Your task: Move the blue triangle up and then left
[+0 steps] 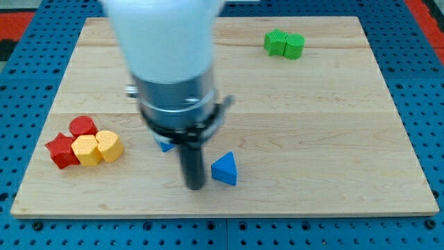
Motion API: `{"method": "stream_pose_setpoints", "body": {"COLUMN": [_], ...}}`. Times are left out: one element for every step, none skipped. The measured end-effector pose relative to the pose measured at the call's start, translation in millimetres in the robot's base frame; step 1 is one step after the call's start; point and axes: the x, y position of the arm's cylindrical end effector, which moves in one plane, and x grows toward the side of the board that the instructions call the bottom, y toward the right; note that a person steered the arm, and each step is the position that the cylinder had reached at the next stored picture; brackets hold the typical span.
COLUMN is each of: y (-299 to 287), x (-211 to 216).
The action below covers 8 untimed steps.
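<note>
The blue triangle (225, 169) lies on the wooden board (333, 125) near the view's bottom, a little right of centre. My tip (195, 186) stands just to its left, close to it; whether they touch I cannot tell. A second blue block (165, 145) is mostly hidden behind the arm, up and left of the tip; its shape cannot be made out.
At the view's left sit a red block (82, 126), a red star-like block (62, 150) and two yellow blocks (87, 150) (109, 146), bunched together. Two green blocks (277, 43) (295, 46) sit side by side at the top right. The arm's body (166, 62) covers the board's upper middle.
</note>
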Motion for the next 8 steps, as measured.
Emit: {"method": "stream_pose_setpoints", "body": {"y": [55.4,75.2,74.3,54.9,32.9,16.9,4.1,-18.3], "x": [-0.1,-11.4,-35.5,-45.1,-44.2,-44.2,-54.5,-70.5]}}
